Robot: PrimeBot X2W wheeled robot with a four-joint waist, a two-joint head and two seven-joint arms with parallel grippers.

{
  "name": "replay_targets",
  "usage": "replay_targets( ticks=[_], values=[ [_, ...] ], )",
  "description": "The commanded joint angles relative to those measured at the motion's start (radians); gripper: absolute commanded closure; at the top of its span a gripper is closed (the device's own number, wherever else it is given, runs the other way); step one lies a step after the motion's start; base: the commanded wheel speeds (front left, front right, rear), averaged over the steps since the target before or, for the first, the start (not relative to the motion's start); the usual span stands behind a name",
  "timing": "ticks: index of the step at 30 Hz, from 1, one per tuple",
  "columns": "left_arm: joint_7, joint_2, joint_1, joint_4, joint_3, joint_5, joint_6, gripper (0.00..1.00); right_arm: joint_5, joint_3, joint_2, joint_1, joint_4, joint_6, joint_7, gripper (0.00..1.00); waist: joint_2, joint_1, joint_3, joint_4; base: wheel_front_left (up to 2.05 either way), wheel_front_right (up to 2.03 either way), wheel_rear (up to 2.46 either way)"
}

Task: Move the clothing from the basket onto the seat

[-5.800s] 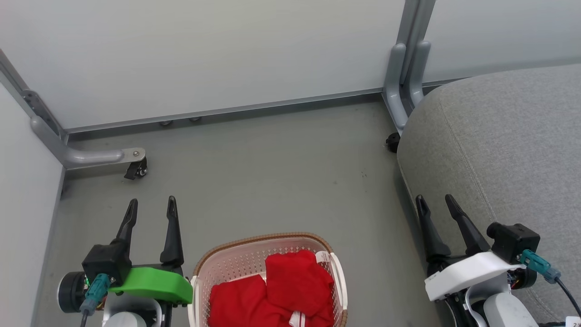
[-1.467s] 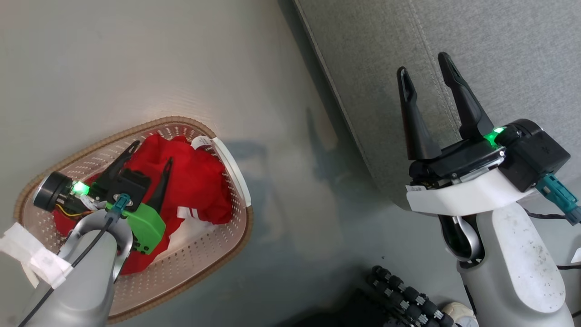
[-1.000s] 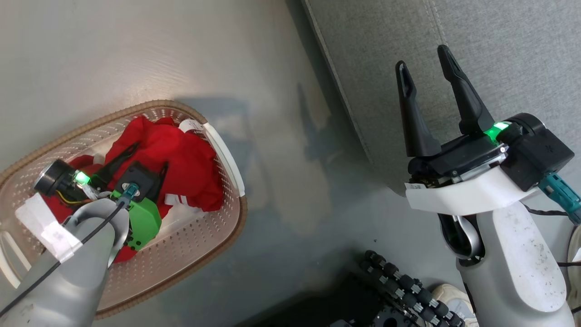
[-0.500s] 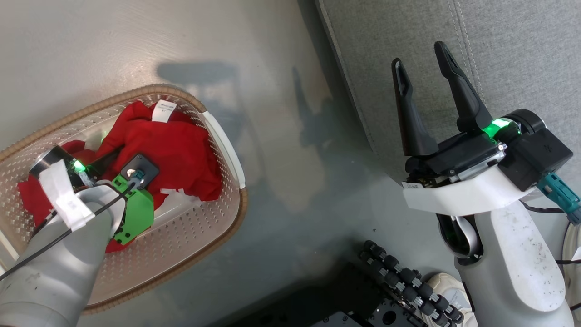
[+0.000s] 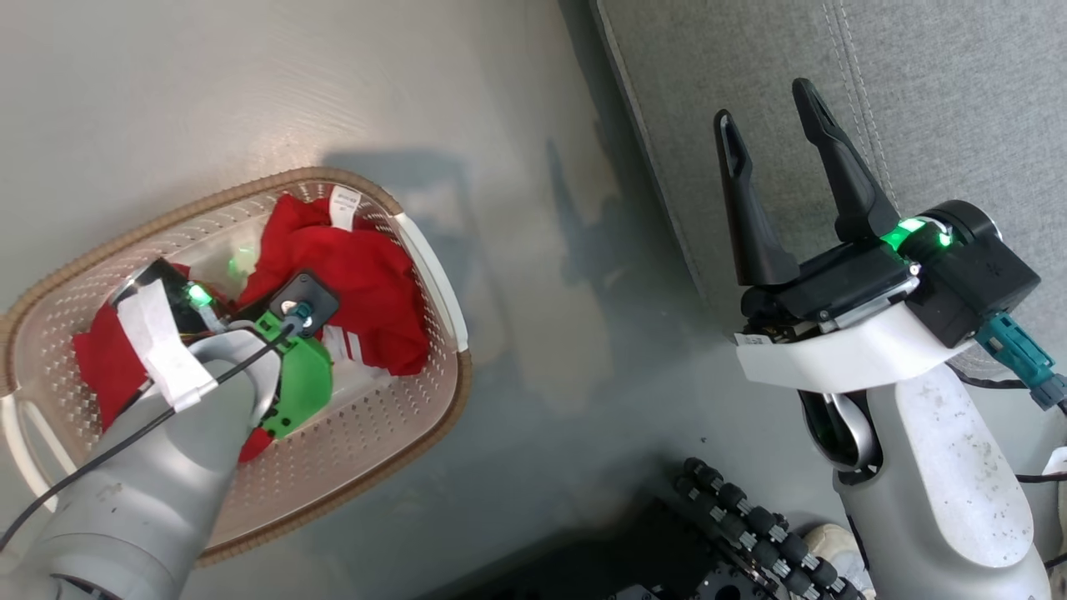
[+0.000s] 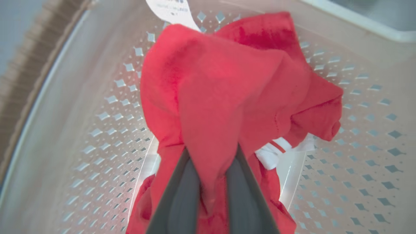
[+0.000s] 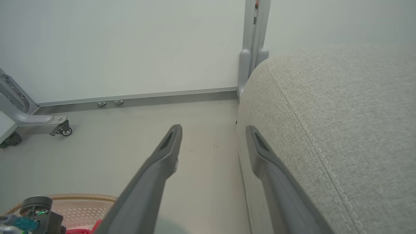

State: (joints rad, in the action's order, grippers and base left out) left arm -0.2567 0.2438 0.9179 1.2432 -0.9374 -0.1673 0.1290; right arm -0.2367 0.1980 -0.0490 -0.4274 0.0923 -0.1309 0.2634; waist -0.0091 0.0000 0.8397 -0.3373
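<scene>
Red clothing [image 6: 227,97] in basket [image 6: 364,169], white tag [image 6: 170,9], print unreadable

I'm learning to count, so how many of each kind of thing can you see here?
red clothing: 2
basket: 1
seat: 1
grippers: 2, the left gripper and the right gripper
total: 6

Grey floor [image 7: 97,146], white wall [image 7: 130,48], frame foot [image 7: 35,118] with 1 caster [image 7: 63,130], perhaps 2.
</scene>
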Motion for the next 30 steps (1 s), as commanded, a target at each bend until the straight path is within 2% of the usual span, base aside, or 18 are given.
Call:
replay_targets(
  ticks=[1,11,19,30],
  values=[
    [-0.007,-0.008,-0.003,-0.009,-0.007,-0.012,0.003,1.00,0.009,0.000,-0.003,-0.010,-0.008,0.000,0.002,0.00,0.0091,0.0000,-0.034,0.021,0.00,0.00,0.00],
    [-0.009,-0.025,-0.064,-0.149,-0.017,-0.092,0.003,1.00,0.029,0.002,-0.003,0.022,-0.056,0.000,0.002,0.00,0.0091,0.0000,-0.187,0.085,0.00,0.00,0.00],
    [-0.010,-0.041,-0.152,-0.259,0.047,-0.121,-0.006,1.00,0.054,-0.007,-0.003,0.060,-0.099,0.000,0.002,0.00,0.0091,0.0000,-0.318,0.153,0.00,0.00,0.00],
    [-0.010,-0.054,-0.270,-0.397,0.157,-0.107,-0.026,1.00,0.072,-0.023,-0.003,0.126,-0.156,0.000,0.002,0.00,0.0091,0.0000,-0.487,0.242,0.00,0.00,0.00]
  ],
)
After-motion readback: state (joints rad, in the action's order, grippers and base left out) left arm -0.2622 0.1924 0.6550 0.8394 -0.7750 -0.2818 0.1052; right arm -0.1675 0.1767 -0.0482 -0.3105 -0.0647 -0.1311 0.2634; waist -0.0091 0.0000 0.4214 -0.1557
